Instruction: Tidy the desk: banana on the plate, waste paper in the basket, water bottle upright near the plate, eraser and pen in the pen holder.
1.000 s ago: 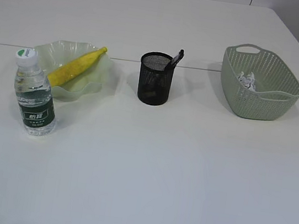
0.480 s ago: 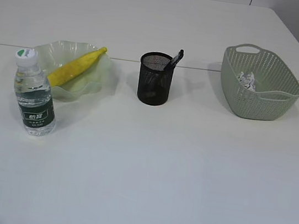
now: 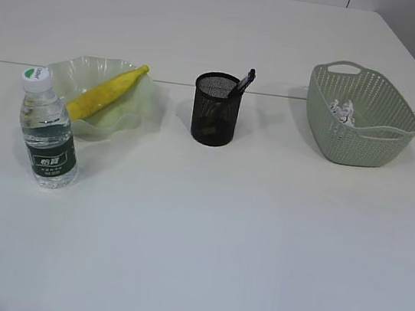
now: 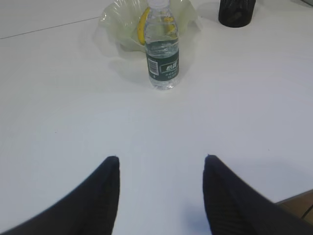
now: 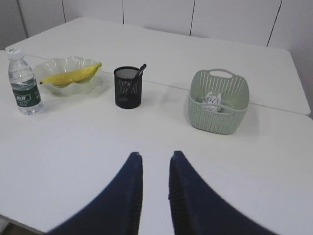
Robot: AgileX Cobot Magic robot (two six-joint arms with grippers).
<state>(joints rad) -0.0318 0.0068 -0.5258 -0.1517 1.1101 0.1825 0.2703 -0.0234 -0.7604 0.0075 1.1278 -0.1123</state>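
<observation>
Left claw (image 4: 160,161): its two dark fingers stand well apart, tips pointing forward, nothing between them.
Left claw height: raised above the worktop (image 4: 73,112), touching nothing.
Right claw (image 5: 155,155): its two dark fingers stand close together with a narrow gap showing between the tips; nothing is held in that gap.
Right claw height: raised above the worktop, tips angled forward and slightly down.
Arms in the exterior view: neither arm nor claw shows there.
</observation>
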